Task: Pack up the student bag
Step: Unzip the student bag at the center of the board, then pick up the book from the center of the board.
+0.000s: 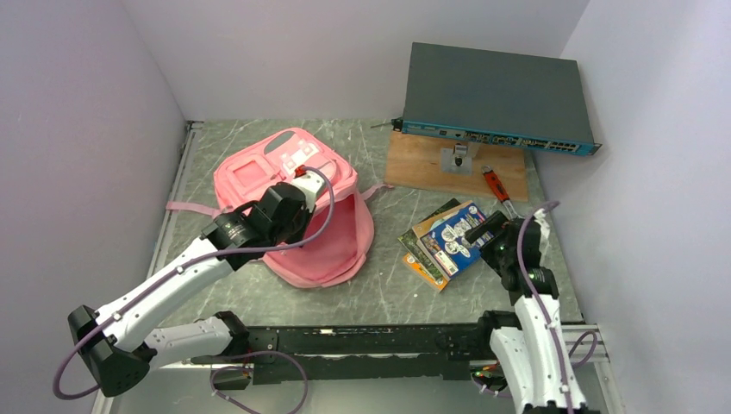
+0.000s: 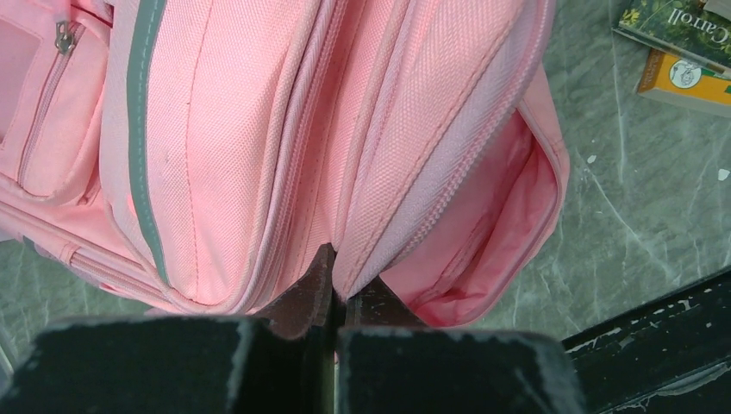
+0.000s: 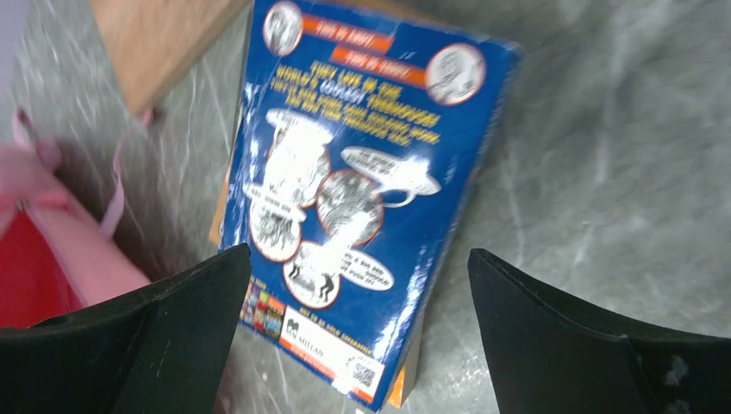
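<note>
Room: pale plain walls (image 1: 284, 52) close in on three sides. Desk (image 1: 379, 293) is grey stone-patterned with white veining, and a black rail runs along its near edge.

Far right corner: a dark grey equipment box (image 1: 496, 90) with a blue port-lined front sits on a wooden board (image 1: 422, 159). A small red-handled tool (image 1: 493, 183) lies at the board's near right edge.

Student bag (image 1: 246, 172): left of centre on the desk, lying flat, well apart from the board. It is soft pink woven fabric with a grey trim stripe, zipped front pockets and a white tag near the top. The main compartment gapes toward the near right, showing pink lining. Thin straps trail onto the desk on both sides.

Stack of books (image 1: 440, 241): right of centre, near the bag's open mouth but not touching it. The blue book (image 3: 362, 155) is on top, its cover printed with white cartoon panels.

Left claw (image 2: 334, 297): clenched, pinching the zip-edged rim of the bag's opening.

Right claw (image 3: 358, 254): released, fingers spread wide and hovering over the blue book.
</note>
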`<state>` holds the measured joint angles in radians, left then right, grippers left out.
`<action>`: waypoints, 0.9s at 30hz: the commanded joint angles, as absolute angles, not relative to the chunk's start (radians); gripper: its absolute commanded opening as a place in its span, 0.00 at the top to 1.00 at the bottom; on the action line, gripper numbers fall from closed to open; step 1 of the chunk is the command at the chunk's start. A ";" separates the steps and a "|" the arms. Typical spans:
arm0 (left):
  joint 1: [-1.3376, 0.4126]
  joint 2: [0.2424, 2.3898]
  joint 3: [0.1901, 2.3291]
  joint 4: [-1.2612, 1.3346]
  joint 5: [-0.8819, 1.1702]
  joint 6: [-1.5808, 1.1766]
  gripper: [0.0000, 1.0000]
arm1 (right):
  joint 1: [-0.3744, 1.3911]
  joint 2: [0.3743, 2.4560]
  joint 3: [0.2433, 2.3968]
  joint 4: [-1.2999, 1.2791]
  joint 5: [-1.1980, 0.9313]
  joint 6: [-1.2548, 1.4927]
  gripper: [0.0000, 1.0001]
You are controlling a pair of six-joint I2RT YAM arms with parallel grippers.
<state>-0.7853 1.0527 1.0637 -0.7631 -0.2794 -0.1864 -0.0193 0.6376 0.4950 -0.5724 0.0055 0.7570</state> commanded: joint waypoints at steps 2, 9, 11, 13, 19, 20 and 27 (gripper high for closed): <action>-0.783 1.011 1.094 -0.617 -0.223 -0.226 1.00 | -0.143 0.584 0.493 -0.645 0.027 0.796 0.01; -0.781 0.993 1.093 -0.615 -0.211 -0.225 1.00 | -0.221 0.531 0.287 -0.366 -0.157 0.905 0.01; -0.781 0.986 1.082 -0.603 -0.196 -0.235 1.00 | -0.225 0.467 0.190 -0.252 -0.171 0.933 0.03; -0.781 0.985 1.075 -0.594 -0.174 -0.246 1.00 | -0.227 0.447 0.120 -0.155 -0.189 0.957 0.05; -0.781 0.977 1.073 -0.592 -0.155 -0.254 1.00 | -0.229 0.456 0.026 -0.005 -0.232 0.992 0.14; -0.781 0.973 1.071 -0.594 -0.160 -0.252 1.00 | -0.229 0.457 0.025 -0.005 -0.224 0.982 0.15; -0.781 0.967 1.060 -0.596 -0.163 -0.250 1.00 | -0.229 0.479 0.087 -0.021 -0.167 0.897 0.36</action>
